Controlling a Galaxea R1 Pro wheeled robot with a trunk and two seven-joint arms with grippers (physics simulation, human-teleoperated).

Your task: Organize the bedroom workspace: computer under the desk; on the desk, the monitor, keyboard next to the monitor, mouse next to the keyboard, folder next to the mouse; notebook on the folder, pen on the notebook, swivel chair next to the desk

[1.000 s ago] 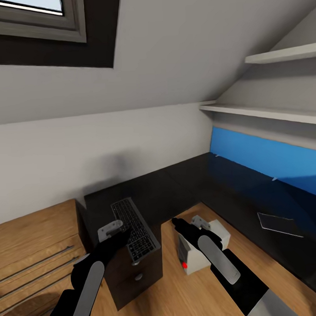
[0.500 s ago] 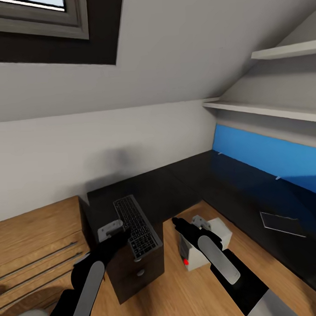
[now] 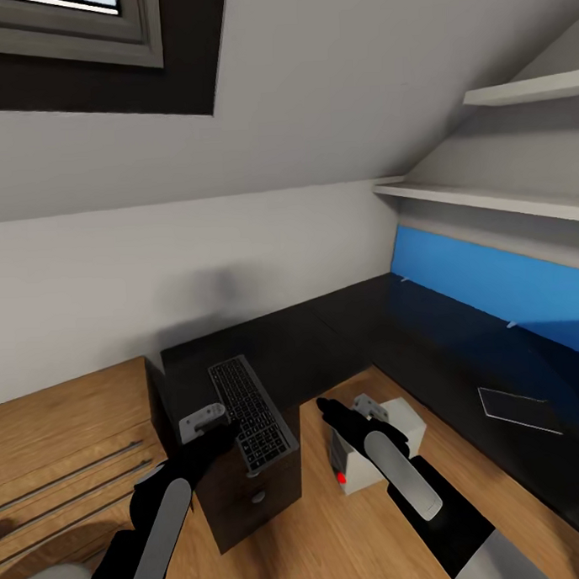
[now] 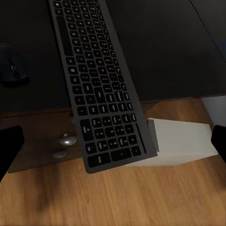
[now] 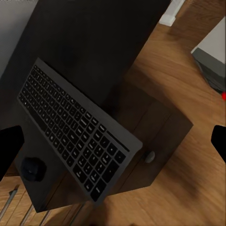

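Item: keyboard (image 3: 251,412). Slim, dark keys, grey frame. Lies on top of a black drawer cabinet (image 3: 248,502), at about 7 o'clock in the head view. Its near end overhangs the cabinet's front edge, which would leave a free edge for a grip. Not yet on the desk.

Item: mouse (image 5: 32,168). Small, dark, on the same cabinet top, just beside the keyboard, apart from it.

Item: computer (image 3: 372,450). Light grey tower with a red light, standing on the wood floor at 6 o'clock, just right of the cabinet. It sits beside the desk's near edge, not under the top; judged still to be moved.

Item: desk (image 3: 461,358). Glossy black top running from 6 toward 3 o'clock, blue panel (image 3: 491,285) along its back. A dark flat notebook (image 3: 514,408) lies on it at 4 o'clock.

Item: left gripper (image 3: 212,415). Hovers at the keyboard's left edge, over the cabinet. Fingers spread, nothing between them; judged to be lining up on the keyboard.

Item: right gripper (image 3: 369,408). Hangs in the air, aimed at the keyboard and cabinet. In its wrist view the fingertips stand wide apart at the frame's edges, holding nothing.

Item: wall shelves (image 3: 488,201). White, above the desk at 2 o'clock.
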